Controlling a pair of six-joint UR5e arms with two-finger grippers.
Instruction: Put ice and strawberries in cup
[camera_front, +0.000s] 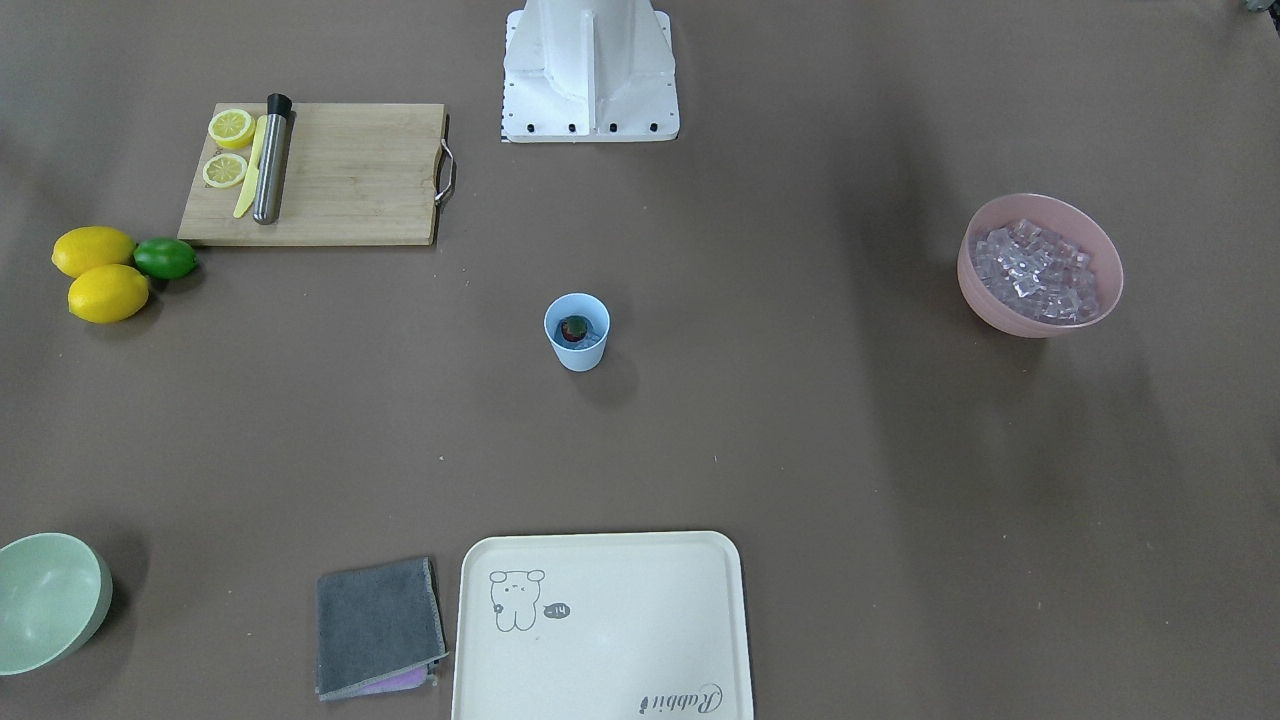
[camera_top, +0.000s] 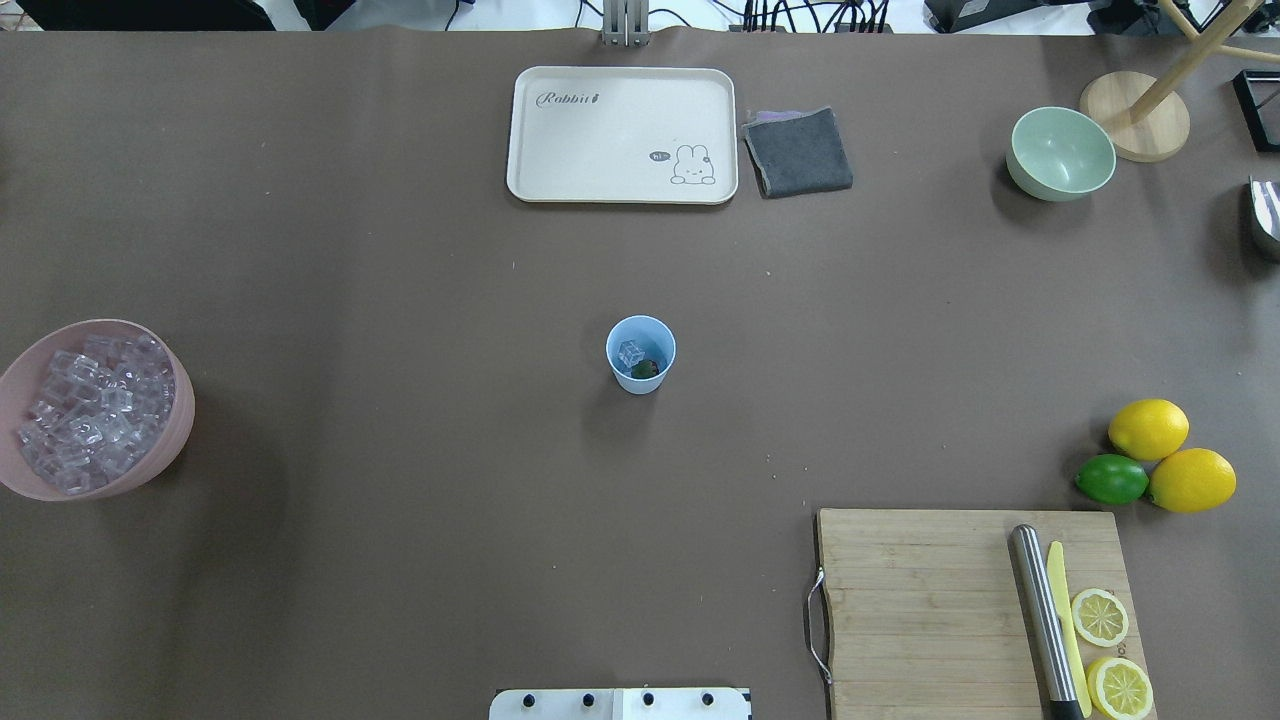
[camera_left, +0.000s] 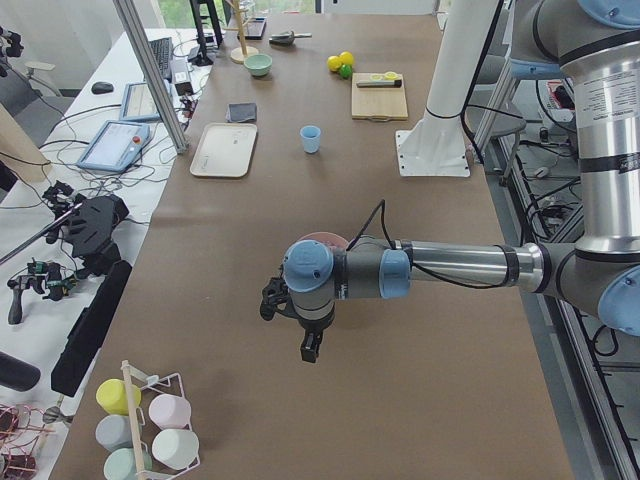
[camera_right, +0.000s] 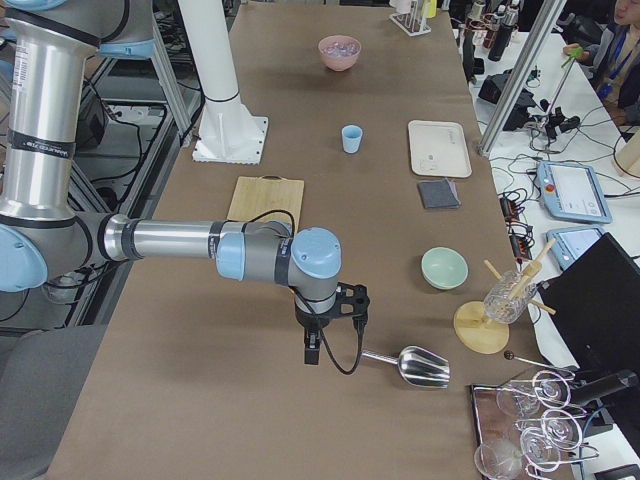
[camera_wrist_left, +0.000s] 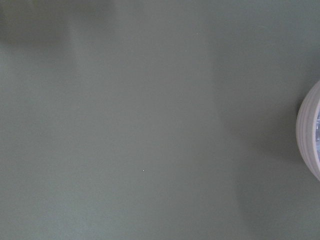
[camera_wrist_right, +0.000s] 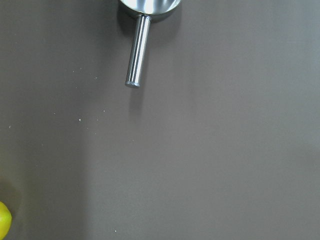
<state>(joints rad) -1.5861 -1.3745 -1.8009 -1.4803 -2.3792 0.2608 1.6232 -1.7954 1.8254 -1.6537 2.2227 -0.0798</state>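
The light-blue cup (camera_top: 640, 354) stands upright at the table's middle. Inside it lie a clear ice cube (camera_top: 631, 353) and the red strawberry (camera_front: 574, 329) with its green cap. More ice (camera_top: 88, 412) fills the pink bowl (camera_front: 1040, 310) on my left side. My left gripper (camera_left: 308, 348) hangs over the table near that bowl and shows only in the exterior left view. My right gripper (camera_right: 312, 352) hovers beside a metal scoop (camera_right: 420, 365) and shows only in the exterior right view. For both I cannot tell whether they are open or shut. Neither wrist view shows fingers.
A cutting board (camera_top: 960, 610) carries lemon slices, a yellow knife and a steel muddler. Two lemons (camera_top: 1170, 455) and a lime (camera_top: 1110, 479) lie beside it. A cream tray (camera_top: 622, 135), grey cloth (camera_top: 798, 151) and pale green bowl (camera_top: 1061, 153) sit along the far edge.
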